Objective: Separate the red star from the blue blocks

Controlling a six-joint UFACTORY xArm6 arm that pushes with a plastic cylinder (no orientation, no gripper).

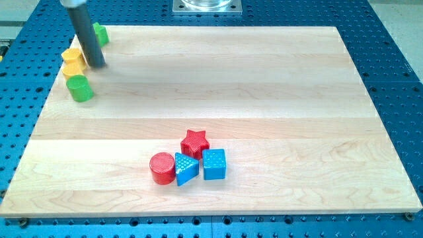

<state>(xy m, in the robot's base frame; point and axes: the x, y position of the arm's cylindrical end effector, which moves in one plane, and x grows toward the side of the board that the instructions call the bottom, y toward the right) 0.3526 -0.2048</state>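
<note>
The red star (195,142) lies on the wooden board at the lower middle. It touches a blue triangle (186,168) below it and a blue cube (214,164) at its lower right. A red cylinder (161,167) sits against the triangle's left side. My tip (96,65) is far off at the view's upper left, beside the yellow blocks, well away from the red star and the blue blocks.
At the upper left, two yellow blocks (73,62) sit just left of my tip, a green cylinder (80,88) lies below them, and a green block (101,33) shows partly behind the rod. The wooden board (264,86) lies on a blue perforated table.
</note>
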